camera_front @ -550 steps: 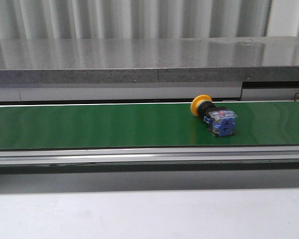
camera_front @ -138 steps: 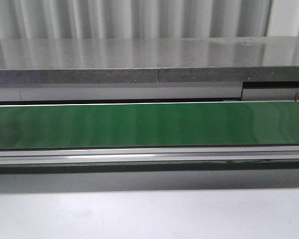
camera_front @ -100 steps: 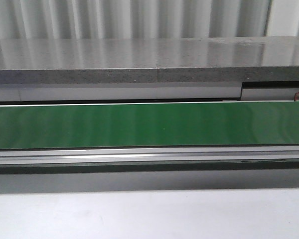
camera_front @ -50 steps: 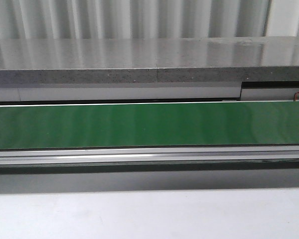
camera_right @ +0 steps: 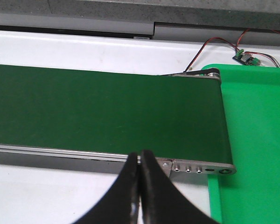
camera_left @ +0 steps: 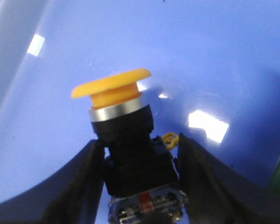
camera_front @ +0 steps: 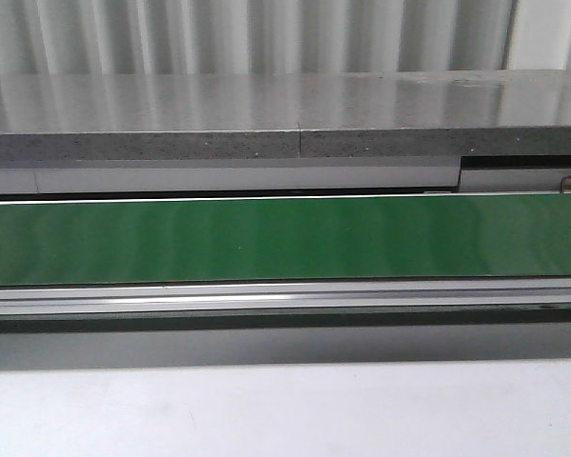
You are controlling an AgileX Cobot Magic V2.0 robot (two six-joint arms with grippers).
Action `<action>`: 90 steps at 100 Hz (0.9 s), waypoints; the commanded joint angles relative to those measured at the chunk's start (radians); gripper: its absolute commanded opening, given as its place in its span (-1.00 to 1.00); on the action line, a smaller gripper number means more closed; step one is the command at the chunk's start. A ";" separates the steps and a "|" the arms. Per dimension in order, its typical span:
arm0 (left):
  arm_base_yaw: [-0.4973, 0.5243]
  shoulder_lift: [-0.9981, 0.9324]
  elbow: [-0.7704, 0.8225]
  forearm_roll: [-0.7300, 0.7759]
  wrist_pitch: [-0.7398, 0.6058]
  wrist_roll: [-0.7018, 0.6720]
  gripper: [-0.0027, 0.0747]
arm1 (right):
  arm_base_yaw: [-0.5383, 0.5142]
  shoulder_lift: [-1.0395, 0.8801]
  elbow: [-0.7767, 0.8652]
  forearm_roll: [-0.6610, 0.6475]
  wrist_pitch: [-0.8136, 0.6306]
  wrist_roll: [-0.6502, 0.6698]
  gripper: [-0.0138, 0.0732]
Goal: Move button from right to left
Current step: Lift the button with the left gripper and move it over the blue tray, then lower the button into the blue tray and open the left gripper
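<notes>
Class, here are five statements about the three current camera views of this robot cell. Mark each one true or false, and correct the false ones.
1. The left gripper holds the button by its black body. True.
2. The button's cap is red. False: it is yellow-orange.
3. In the front view, the green conveyor belt carries nothing. True.
4. The right gripper is wide open. False: its fingers are closed together, holding nothing.
5. The surface behind the held button is a green tray. False: it is blue; the green tray appears in the right wrist view, beside the belt's end.
</notes>
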 commanded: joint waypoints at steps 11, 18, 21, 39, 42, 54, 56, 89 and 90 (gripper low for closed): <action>0.007 -0.041 -0.024 -0.005 -0.034 -0.001 0.25 | 0.002 0.003 -0.027 0.002 -0.073 -0.009 -0.84; 0.007 -0.041 -0.024 -0.005 -0.036 -0.001 0.25 | 0.002 0.003 -0.027 0.002 -0.073 -0.009 -0.84; 0.007 -0.041 -0.024 -0.005 -0.038 -0.001 0.25 | 0.002 0.003 -0.027 0.002 -0.073 -0.009 -0.84; 0.007 -0.048 -0.024 -0.010 -0.041 -0.008 0.25 | 0.002 0.003 -0.027 0.002 -0.073 -0.009 -0.84; 0.007 -0.060 -0.024 -0.014 -0.043 -0.008 0.25 | 0.002 0.003 -0.027 0.002 -0.073 -0.009 -0.84; 0.005 -0.131 -0.024 -0.043 -0.063 -0.008 0.23 | 0.002 0.003 -0.027 0.002 -0.073 -0.009 -0.84; 0.005 -0.148 -0.024 -0.052 -0.065 -0.008 0.23 | 0.002 0.003 -0.027 0.002 -0.073 -0.009 -0.84; -0.149 -0.484 0.027 -0.074 -0.088 -0.008 0.20 | 0.002 0.003 -0.027 0.002 -0.073 -0.009 -0.84; -0.158 -0.491 0.032 -0.074 -0.088 -0.008 0.20 | 0.002 0.003 -0.027 0.002 -0.073 -0.009 -0.84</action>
